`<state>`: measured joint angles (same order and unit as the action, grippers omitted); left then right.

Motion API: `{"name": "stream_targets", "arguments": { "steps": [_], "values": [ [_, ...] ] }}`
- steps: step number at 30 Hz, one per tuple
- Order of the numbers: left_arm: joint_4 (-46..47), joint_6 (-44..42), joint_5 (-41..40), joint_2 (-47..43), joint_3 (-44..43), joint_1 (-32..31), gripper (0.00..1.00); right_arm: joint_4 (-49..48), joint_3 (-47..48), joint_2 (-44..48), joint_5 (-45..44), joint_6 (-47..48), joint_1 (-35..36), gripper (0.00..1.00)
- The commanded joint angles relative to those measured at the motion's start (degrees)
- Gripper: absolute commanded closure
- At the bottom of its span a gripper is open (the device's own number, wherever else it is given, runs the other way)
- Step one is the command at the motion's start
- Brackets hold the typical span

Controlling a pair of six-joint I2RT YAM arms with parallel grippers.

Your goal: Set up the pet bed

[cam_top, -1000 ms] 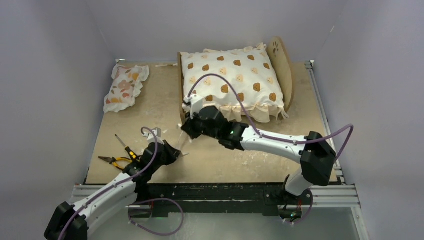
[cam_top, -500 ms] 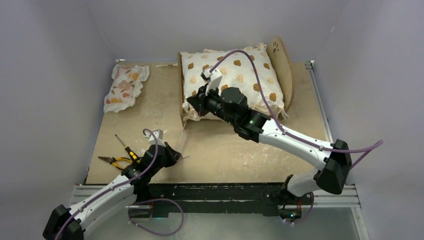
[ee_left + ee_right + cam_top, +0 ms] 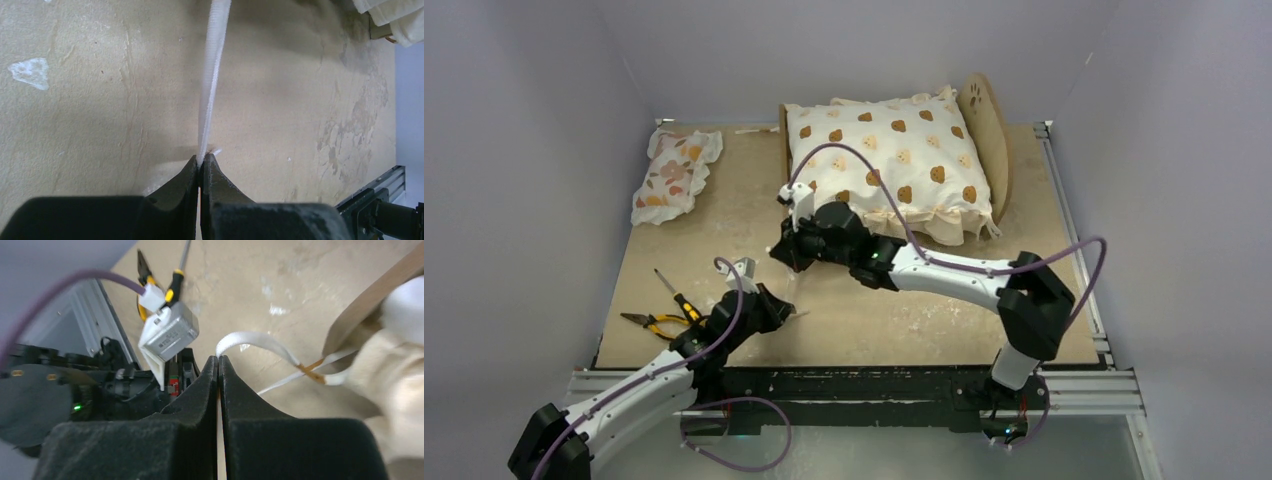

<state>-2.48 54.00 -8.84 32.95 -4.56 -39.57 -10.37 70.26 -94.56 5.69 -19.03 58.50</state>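
The pet bed [image 3: 986,120], a light-wood frame with a paw-print headboard, stands at the back, and a cream bear-print cushion [image 3: 884,150] covers its base. A white ribbon [image 3: 212,75] runs from the bed's front-left corner to my left gripper [image 3: 201,161], which is shut on its end just above the table [image 3: 789,314]. My right gripper [image 3: 782,250] is at that same corner, jaws shut [image 3: 218,359]. A loop of the ribbon [image 3: 255,339] reaches its tips. I cannot tell whether the loop is pinched. The bed rail [image 3: 370,300] and cushion ruffle [image 3: 395,385] are to its right.
A small floral pillow [image 3: 674,175] lies at the back left. Yellow-handled pliers [image 3: 656,322] and a screwdriver [image 3: 672,290] lie at the front left, beside the left arm. Grey walls close in three sides, and a metal rail [image 3: 864,385] runs along the near edge.
The right arm swung from the bed's front-left corner up over the cushion and came back down to that corner, now slightly further left. The left gripper stayed put, holding the ribbon.
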Motion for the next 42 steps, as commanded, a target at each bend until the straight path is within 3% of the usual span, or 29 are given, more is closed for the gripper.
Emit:
{"name": "stream_targets", "arguments": {
  "steps": [1,9,12,16,19,23,29,37,42],
  "values": [
    [6.5,0.3,2.2,1.3,1.0,-0.3,1.0,-2.8,2.0,-5.0,-0.1,-3.2,1.9,1.0],
    [8.4,1.5,2.8,-0.1,2.7,-0.4,1.0,-3.5,9.6,-17.0,-6.5,-6.7,3.6,1.0],
    [7.6,1.5,2.4,-0.1,2.5,-0.4,1.0,-1.7,11.5,-19.0,-6.0,-5.2,4.5,0.87],
    [6.9,2.2,1.2,0.6,2.3,-0.4,1.0,-0.6,8.8,-15.7,-6.0,-3.9,4.8,0.63],
    [4.8,2.6,-0.2,1.4,1.2,-0.4,1.0,1.1,4.7,-10.0,-8.1,-0.8,4.6,0.54],
    [-1.1,1.5,-3.9,2.7,-1.9,-0.3,1.0,0.7,-1.4,-3.8,-13.7,1.3,3.2,0.51],
    [-6.2,-2.5,-7.6,6.7,-8.5,-0.4,1.0,-2.3,-8.1,-0.6,-15.3,1.2,1.5,0.53],
    [-4.3,-0.6,-6.8,12.3,-13.9,-0.3,1.0,-20.6,-24.6,2.9,-6.5,2.1,1.7,0.52],
    [-2.4,0.9,-5.0,13.5,-15.3,0.0,1.0,-35.4,-35.4,3.0,-3.8,1.4,2.0,0.42]
  ]
}}
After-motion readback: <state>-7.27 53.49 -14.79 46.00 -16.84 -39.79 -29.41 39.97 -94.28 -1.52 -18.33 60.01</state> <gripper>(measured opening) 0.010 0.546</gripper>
